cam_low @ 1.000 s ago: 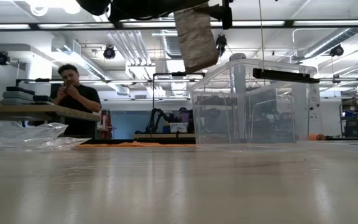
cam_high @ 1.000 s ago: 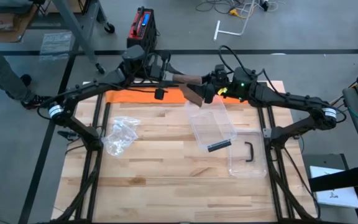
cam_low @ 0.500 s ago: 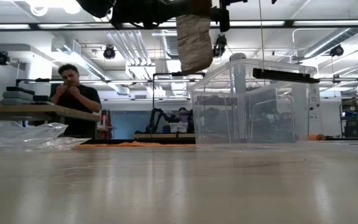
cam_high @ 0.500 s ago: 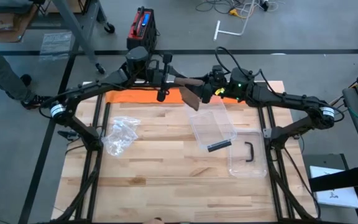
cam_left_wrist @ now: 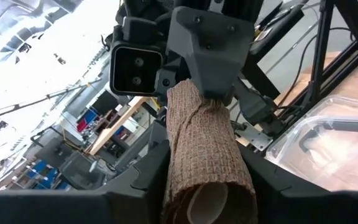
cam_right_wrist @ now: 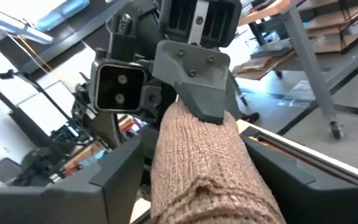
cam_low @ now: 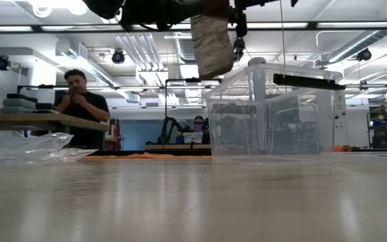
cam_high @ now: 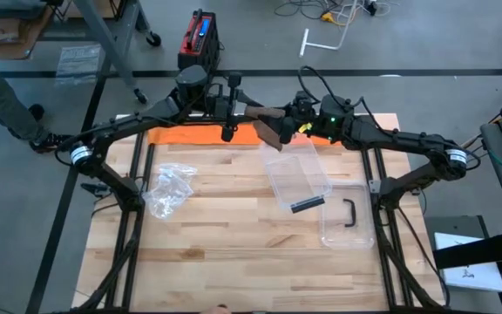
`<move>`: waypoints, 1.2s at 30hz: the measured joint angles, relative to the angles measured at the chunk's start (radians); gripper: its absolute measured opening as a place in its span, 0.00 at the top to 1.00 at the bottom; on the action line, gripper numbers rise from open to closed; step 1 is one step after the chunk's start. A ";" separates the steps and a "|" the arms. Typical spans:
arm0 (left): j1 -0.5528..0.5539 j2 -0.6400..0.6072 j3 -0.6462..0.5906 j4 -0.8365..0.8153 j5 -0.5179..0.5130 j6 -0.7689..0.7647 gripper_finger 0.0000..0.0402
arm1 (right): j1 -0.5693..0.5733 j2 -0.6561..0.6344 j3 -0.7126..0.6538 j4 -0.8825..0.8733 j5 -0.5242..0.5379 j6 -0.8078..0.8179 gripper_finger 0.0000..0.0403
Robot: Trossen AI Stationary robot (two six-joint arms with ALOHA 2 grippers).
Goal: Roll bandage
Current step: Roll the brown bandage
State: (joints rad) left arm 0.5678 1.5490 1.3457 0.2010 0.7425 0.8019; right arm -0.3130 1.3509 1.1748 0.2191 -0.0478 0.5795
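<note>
The left gripper point(cam_high: 244, 108) is clamped on one end of the bandage roll and the right gripper point(cam_high: 288, 122) is still closing on the other, upper middle of the high view, above the clear bin point(cam_high: 299, 174).

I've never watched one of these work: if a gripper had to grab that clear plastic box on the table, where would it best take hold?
Probably the clear box by its rim, from straight above: it sits upright and open-topped, and one thin wall fits between two fingers.
</note>
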 joint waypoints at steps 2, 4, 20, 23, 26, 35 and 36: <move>0.000 0.000 0.000 0.005 -0.002 -0.033 0.65 | 0.000 0.001 0.000 0.000 0.010 -0.016 0.46; 0.000 0.000 0.000 0.017 -0.002 -0.109 0.64 | 0.000 0.001 0.000 0.002 0.022 -0.042 0.51; 0.031 -0.011 0.000 -0.036 0.064 -0.748 0.37 | 0.002 -0.001 0.000 -0.014 0.076 -0.354 0.67; 0.033 -0.007 0.000 -0.023 0.120 -0.834 0.34 | 0.005 -0.001 0.000 -0.012 0.075 -0.408 0.68; 0.041 0.001 0.000 -0.002 0.160 -0.866 0.34 | 0.013 -0.001 0.000 -0.009 0.094 -0.420 0.69; 0.056 0.032 0.000 0.059 0.197 -0.899 0.48 | 0.050 -0.001 0.000 -0.004 0.145 -0.409 0.69; 0.056 0.035 0.000 0.060 0.198 -0.900 0.51 | 0.053 -0.001 0.000 -0.005 0.147 -0.411 0.69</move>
State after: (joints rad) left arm 0.6239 1.5842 1.3460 0.2607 0.9407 -0.0980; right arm -0.2599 1.3502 1.1748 0.2140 0.0990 0.1689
